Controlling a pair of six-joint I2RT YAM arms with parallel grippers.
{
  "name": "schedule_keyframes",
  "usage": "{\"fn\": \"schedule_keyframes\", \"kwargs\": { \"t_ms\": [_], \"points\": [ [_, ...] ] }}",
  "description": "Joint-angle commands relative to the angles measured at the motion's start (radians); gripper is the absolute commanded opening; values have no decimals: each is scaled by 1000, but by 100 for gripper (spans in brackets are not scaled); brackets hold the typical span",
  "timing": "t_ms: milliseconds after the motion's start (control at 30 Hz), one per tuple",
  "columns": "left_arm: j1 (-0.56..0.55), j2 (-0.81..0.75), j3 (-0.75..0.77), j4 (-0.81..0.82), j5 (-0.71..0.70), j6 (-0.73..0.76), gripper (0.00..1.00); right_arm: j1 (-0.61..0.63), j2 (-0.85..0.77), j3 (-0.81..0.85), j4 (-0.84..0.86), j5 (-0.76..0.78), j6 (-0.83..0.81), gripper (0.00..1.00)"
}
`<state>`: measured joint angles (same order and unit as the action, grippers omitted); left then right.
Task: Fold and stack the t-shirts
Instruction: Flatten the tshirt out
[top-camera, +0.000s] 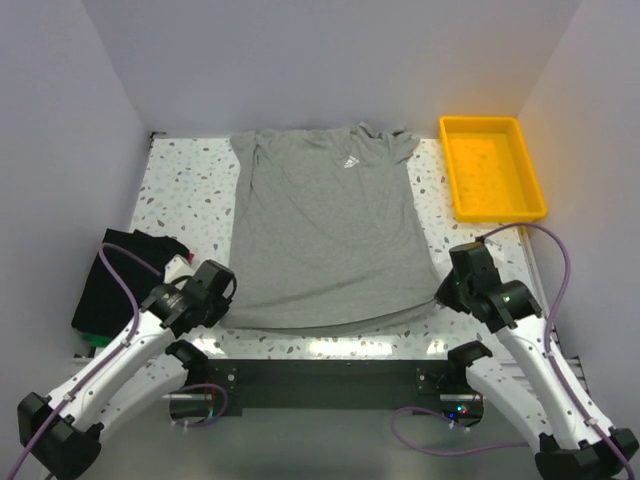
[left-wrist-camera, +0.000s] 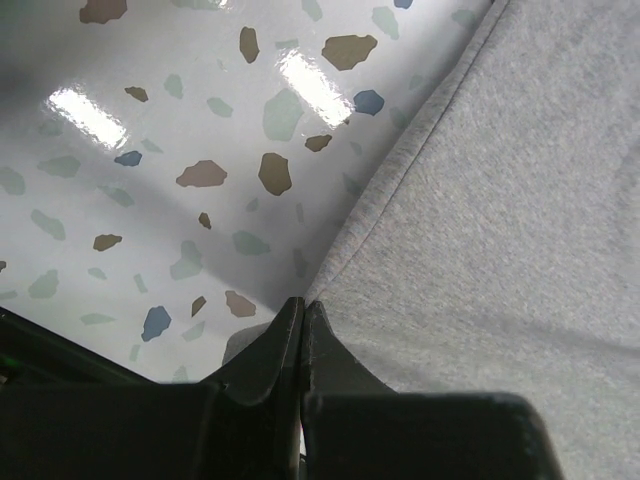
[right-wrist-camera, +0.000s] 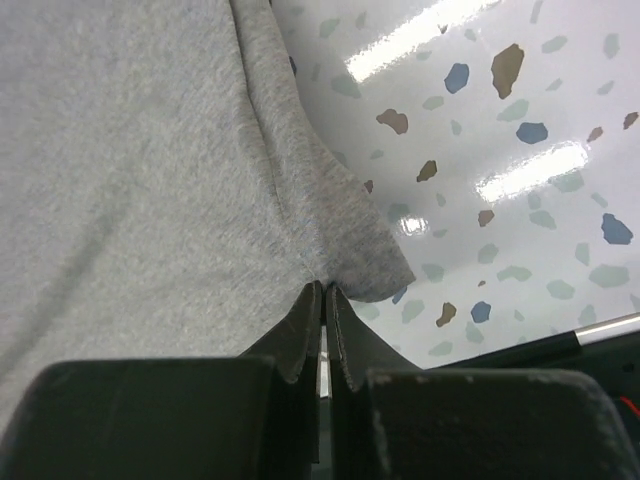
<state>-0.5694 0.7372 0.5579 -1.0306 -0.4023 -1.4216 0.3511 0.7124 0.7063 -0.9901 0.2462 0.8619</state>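
A heather-grey t-shirt (top-camera: 325, 235) with a small white chest logo lies flat on the speckled table, collar at the far side and hem towards me. My left gripper (top-camera: 228, 300) is shut on the hem's near left corner (left-wrist-camera: 330, 290), the fabric pinched between its tips (left-wrist-camera: 302, 305). My right gripper (top-camera: 440, 295) is shut on the near right hem corner (right-wrist-camera: 360, 265), the cloth puckered at its tips (right-wrist-camera: 325, 288). A folded black t-shirt (top-camera: 125, 275) lies at the left table edge, with a strip of green (top-camera: 90, 335) beneath it.
A yellow plastic tray (top-camera: 492, 168) stands at the far right corner. White walls close in the table on three sides. Cables loop from both arms near the front edge. Bare speckled table (top-camera: 185, 190) shows left of the grey shirt.
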Motion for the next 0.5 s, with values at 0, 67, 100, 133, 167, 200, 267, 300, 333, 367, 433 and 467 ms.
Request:
{"fn": "schedule_keyframes", "kwargs": {
  "t_ms": [0, 67, 100, 133, 167, 200, 267, 300, 333, 367, 433, 467],
  "points": [
    [6, -25, 72, -84, -16, -2, 0, -6, -48, 117, -145, 74, 25, 0],
    [6, -38, 95, -103, -15, -3, 0, -6, -65, 165, -191, 97, 28, 0],
    [6, -41, 103, -120, -15, -3, 0, -6, -70, 180, -217, 99, 28, 0],
    [6, -45, 108, -129, -15, -3, 0, -6, -71, 192, -228, 100, 31, 0],
    [6, -54, 118, -135, -15, -3, 0, -8, -83, 215, -237, 103, 37, 0],
    [6, -61, 123, -147, -13, -3, 0, -8, -87, 228, -246, 107, 38, 0],
    [6, -76, 134, -157, -7, 0, 0, -8, -100, 258, -268, 120, 48, 0],
    [6, -82, 137, -166, -6, 3, 0, -6, -100, 269, -277, 122, 49, 0],
    [6, -88, 139, -171, -6, 4, 0, -8, -102, 280, -294, 123, 51, 0],
    [6, -100, 143, -172, 0, 10, 0, -8, -105, 294, -300, 125, 55, 0],
    [6, -111, 145, -174, 3, 27, 0, -8, -110, 305, -315, 128, 57, 2],
    [8, -123, 143, -171, 16, 36, 0, -6, -111, 312, -320, 134, 61, 5]
  ]
}}
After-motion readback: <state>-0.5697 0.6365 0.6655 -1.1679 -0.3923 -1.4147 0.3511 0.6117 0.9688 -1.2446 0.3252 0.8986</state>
